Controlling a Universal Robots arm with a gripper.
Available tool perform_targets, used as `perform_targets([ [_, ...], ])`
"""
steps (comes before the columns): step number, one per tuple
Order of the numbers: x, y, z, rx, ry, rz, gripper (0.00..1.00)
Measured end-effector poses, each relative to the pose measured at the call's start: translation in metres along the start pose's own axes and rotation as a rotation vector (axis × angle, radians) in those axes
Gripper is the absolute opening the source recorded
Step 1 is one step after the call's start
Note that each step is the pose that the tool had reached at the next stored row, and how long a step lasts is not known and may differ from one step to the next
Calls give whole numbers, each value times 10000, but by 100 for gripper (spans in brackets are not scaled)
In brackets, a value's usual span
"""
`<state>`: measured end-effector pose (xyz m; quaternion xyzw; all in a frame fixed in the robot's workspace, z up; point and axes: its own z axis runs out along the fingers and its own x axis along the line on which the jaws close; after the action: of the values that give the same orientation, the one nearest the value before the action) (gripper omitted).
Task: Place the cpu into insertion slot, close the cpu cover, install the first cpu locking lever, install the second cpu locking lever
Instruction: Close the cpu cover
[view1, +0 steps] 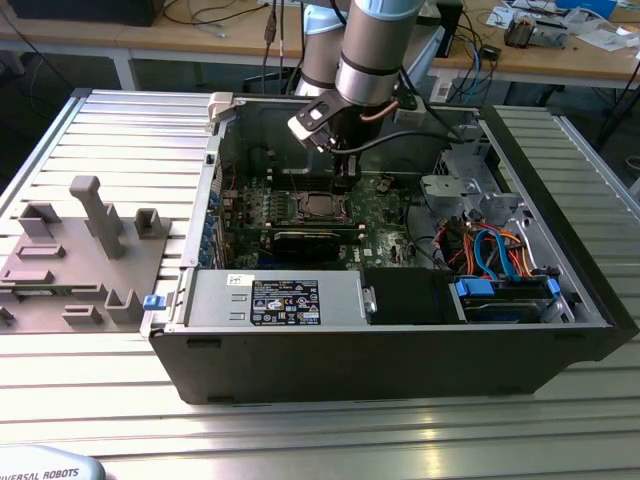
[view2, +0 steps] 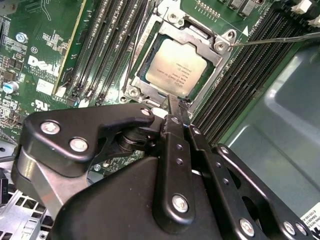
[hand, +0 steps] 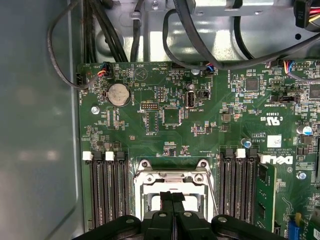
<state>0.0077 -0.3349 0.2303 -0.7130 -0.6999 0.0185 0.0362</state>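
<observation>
One cpu (view2: 176, 67) seated, cpu cover (view2: 192, 36) closed, locking lever (view2: 280, 40) seemingly unlatched; gripper (view2: 173, 102), fingers together, at cover's 1 o'clock in the exterior view.

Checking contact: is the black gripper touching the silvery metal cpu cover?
Cannot tell: in the second wrist view the gripper overlaps the cpu cover at its rim.

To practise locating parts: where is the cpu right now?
In the second wrist view, the cpu sits framed by the cpu cover, between two banks of memory slots, just beyond the shut claw.
</observation>
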Motion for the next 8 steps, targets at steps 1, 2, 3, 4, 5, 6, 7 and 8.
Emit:
perform_targets([
  [1,0,0,4,0,-1,0,11],
  [2,-1,0,8,0,-2,1,11],
  [3,-1,1,15,0,-1,0,11],
  [4,-1,1,20,0,-1,0,11],
  [5,-1,2,25,0,-1,0,11],
  [6,-1,2,30,0,-1,0,11],
  [7,-1,3,36,0,-1,0,11],
  [8,-2,4,48,0,-1,0,11],
])
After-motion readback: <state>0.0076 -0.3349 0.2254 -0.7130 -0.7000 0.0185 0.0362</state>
